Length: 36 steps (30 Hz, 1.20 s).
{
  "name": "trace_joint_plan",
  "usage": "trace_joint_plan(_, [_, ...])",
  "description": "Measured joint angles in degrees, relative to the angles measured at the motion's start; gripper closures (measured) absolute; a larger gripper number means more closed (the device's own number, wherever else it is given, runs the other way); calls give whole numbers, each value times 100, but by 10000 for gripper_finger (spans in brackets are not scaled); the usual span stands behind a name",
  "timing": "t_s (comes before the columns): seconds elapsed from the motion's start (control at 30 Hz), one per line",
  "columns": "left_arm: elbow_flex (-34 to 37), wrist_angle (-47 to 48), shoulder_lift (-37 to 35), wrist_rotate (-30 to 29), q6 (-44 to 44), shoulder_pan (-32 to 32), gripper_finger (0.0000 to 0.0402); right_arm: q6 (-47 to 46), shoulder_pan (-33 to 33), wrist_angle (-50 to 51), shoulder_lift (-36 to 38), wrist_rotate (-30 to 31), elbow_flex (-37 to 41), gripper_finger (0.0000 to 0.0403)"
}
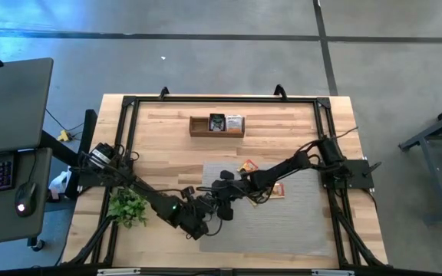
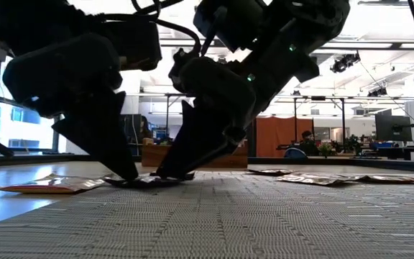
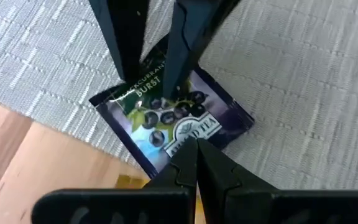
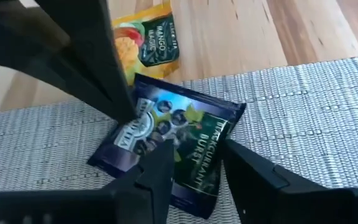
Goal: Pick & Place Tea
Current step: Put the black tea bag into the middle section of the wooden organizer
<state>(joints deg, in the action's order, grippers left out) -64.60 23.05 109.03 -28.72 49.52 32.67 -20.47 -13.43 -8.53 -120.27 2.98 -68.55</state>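
— Purple-black, that sachet [image 4: 166, 152] on the grey woven mat [image 1: 298, 222]; what does the print say?

— "BLACKCURRANT BURST", with berries and a leaf pictured, and a crest below it whose brand name I can't make out. It lies flat near the mat's 9 o'clock edge, close to the bare wood of the table [image 1: 167, 126].

— And the yellow one?

— A second sachet [image 4: 148, 43] reads "MANGO MAGIC"; it rests on the wood just beyond the dark one.

— Where are the jaws?

— Both sets are down on the dark sachet. The left gripper [image 3: 194, 152] has its jaws clenched together, tip pressing on the sachet's face. The right gripper [image 4: 194, 155] stands with jaws parted, one finger at the sachet's middle and the other at its edge by the print, tips on it, not lifting it.

— Other tea?

— More sachets [image 1: 250, 167] sit at the mat's 12 o'clock side, and a wooden tray [image 1: 216, 125] at the table's 12 o'clock holds a few. A green plant [image 1: 127, 207] sits at 8 o'clock.
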Motion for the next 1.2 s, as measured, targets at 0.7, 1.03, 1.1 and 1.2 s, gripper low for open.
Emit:
trace_joint_plan(0.7, [-93,519,-97,5,48,-119,401,484,127,88,56,338,6,400])
trace_joint_plan(1.03, [-506,3102,-1044,-814,671,-283,401,2614,589,1034,1168,2774,4,400])
trace_joint_plan(1.1, [-512,3430,-1088,-829,673,-418,401,3698,787,791,1299,3528,-2,401])
trace_joint_plan(1.2, [-507,3792,-1128,-923,629,-633,401,5158,1182,334,1323,4160,-7,401])
